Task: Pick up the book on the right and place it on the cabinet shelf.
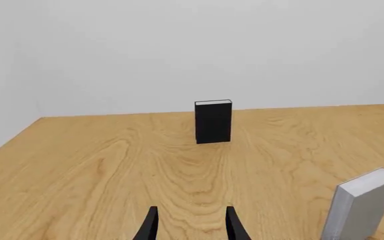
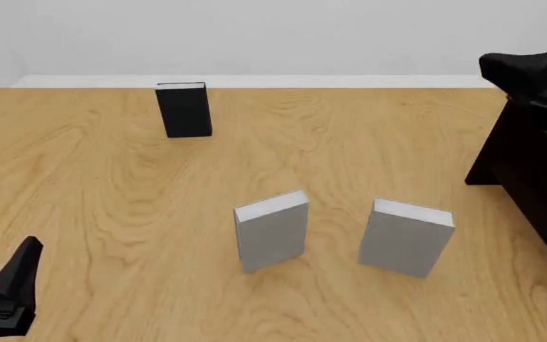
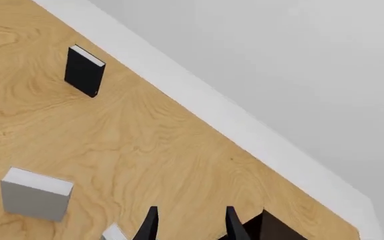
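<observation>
Book upright on table, lower right of centre in front view, untouched. Darker grey twin just left of it. Cabinet shelf at right edge. Left hand & right hand: fingers apart, empty.

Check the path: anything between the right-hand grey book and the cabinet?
Nothing visible. The book stands upright near the front of the table, with bare wood between it and the cabinet at the right edge. The darker grey book is on its other side, the black book far back left.
</observation>
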Action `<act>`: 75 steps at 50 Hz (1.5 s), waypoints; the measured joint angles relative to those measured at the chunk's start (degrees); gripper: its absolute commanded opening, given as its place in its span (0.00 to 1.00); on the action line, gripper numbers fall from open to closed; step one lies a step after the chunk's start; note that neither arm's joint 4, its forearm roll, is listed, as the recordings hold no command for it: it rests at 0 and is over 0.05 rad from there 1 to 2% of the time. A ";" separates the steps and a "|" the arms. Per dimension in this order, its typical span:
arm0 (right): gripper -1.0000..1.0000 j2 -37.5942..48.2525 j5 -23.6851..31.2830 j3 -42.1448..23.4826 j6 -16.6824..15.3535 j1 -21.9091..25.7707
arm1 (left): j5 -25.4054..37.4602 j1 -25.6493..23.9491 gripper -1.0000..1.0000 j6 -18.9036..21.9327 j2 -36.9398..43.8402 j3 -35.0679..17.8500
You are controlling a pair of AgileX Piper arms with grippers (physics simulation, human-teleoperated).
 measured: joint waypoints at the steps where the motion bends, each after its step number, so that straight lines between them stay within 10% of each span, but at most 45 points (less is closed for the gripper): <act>1: 1.00 0.83 0.99 -1.22 -0.27 0.05 | 0.01 -0.03 1.00 -0.01 0.00 0.00; 23: 1.00 17.75 21.77 -25.62 -11.63 -0.90 | -0.18 -0.72 1.00 -0.24 -0.07 -0.02; 39: 1.00 28.41 32.03 -37.22 -13.97 1.47 | -0.09 -1.57 1.00 -0.35 -0.23 -0.03; 75: 1.00 38.36 32.09 -32.34 -18.75 0.50 | 0.25 -2.95 1.00 1.57 -0.34 -0.05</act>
